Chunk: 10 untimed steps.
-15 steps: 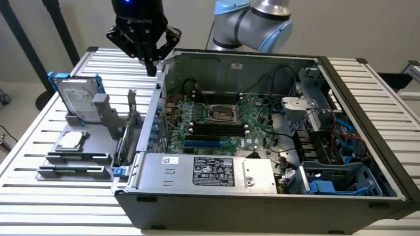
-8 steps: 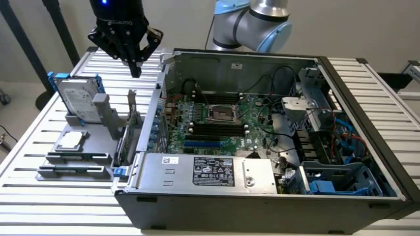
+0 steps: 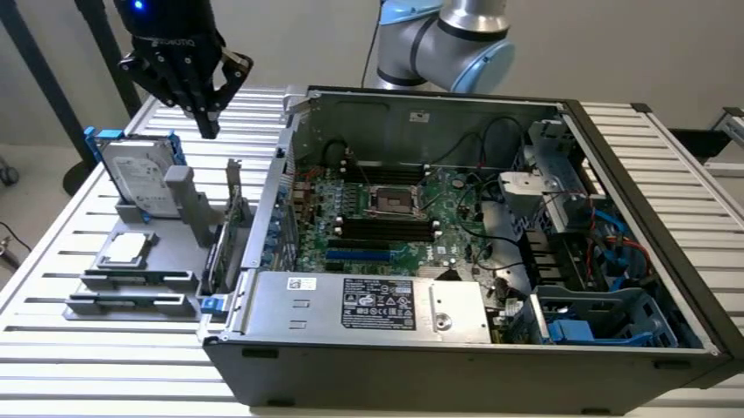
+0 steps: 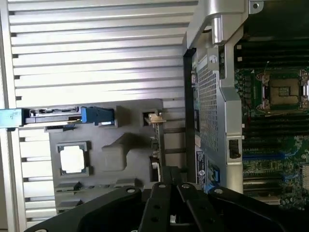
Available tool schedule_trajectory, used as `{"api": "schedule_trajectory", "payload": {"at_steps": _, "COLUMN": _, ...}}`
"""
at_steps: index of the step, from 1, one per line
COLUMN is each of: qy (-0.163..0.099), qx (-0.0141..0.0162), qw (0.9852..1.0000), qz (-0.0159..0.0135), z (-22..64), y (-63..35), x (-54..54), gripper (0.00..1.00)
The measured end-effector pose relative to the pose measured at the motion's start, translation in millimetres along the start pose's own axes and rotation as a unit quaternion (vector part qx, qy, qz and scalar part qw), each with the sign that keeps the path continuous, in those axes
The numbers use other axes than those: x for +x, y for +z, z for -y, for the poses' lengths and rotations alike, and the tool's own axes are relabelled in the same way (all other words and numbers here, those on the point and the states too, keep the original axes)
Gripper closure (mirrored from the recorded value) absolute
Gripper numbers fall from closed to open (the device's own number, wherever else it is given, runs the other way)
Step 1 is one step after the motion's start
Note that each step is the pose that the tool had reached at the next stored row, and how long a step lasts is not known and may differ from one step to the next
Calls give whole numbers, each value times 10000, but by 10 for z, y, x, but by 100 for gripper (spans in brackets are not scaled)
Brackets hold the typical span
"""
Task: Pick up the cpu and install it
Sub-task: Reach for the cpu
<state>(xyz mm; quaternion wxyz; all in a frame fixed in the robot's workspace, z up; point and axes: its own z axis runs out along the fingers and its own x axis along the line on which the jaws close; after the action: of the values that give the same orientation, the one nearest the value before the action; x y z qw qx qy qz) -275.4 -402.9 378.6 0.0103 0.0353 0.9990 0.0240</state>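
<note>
While the gripper (image 3: 208,127) hangs in the air above the far end of the grey holder (image 3: 186,228), its black fingers (image 3: 213,111) are pressed together at the tips with nothing between them. In the wrist view the same fingers (image 4: 161,193) meet in a narrow point, again with nothing held.

The cpu (image 3: 125,250) lies flat, silver top up, in a square recess of the holder, well apart from the gripper and untouched. The wrist view also shows the cpu (image 4: 73,158), seated in that recess. A hard drive (image 3: 139,172) in a blue frame stands upright at the holder's far end, to the left of the fingertips, and the cpu lies between it and two long grey slots at the holder's near end.

The holder rests on a slatted metal table (image 3: 70,218), near the table's edge on the exterior view's left. Beside it, toward the exterior view's right, an open computer case (image 3: 651,261) lies on its side. Inside, the motherboard (image 3: 436,231) faces up, with the square cpu socket (image 3: 393,202) near its middle. A power supply (image 3: 372,305) fills the case's near edge.
</note>
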Motion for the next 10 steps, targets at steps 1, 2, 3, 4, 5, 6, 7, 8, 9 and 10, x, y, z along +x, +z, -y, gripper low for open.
{"api": "schedule_trajectory", "payload": {"at_steps": 1, "qy": 0, "qx": 0, "qw": 10000, "qz": 0, "z": 3, "y": 3, "x": 44, "gripper": 89}}
{"api": "schedule_trajectory", "payload": {"at_steps": 2, "qy": -1, "qx": 0, "qw": 10000, "qz": 0, "z": 7, "y": 6, "x": 89, "gripper": 89}}
{"api": "schedule_trajectory", "payload": {"at_steps": 3, "qy": 0, "qx": 0, "qw": 10000, "qz": 0, "z": 10, "y": 9, "x": 134, "gripper": 89}}
{"api": "schedule_trajectory", "payload": {"at_steps": 4, "qy": 0, "qx": 0, "qw": 10000, "qz": 0, "z": 13, "y": 12, "x": 179, "gripper": 89}}
{"api": "schedule_trajectory", "payload": {"at_steps": 5, "qy": 0, "qx": 0, "qw": 10000, "qz": 0, "z": 17, "y": 16, "x": 229, "gripper": 89}}
{"api": "schedule_trajectory", "payload": {"at_steps": 6, "qy": 0, "qx": 0, "qw": 10000, "qz": 0, "z": 20, "y": 19, "x": 273, "gripper": 89}}
{"api": "schedule_trajectory", "payload": {"at_steps": 7, "qy": -1, "qx": 0, "qw": 10000, "qz": 0, "z": 24, "y": 23, "x": 318, "gripper": 89}}
{"api": "schedule_trajectory", "payload": {"at_steps": 8, "qy": -1, "qx": 0, "qw": 10000, "qz": 0, "z": 27, "y": 28, "x": 363, "gripper": 89}}
{"api": "schedule_trajectory", "payload": {"at_steps": 9, "qy": 0, "qx": 0, "qw": 10000, "qz": 0, "z": 31, "y": 32, "x": 408, "gripper": 89}}
{"api": "schedule_trajectory", "payload": {"at_steps": 10, "qy": 0, "qx": 0, "qw": 10000, "qz": 0, "z": 34, "y": 37, "x": 453, "gripper": 89}}
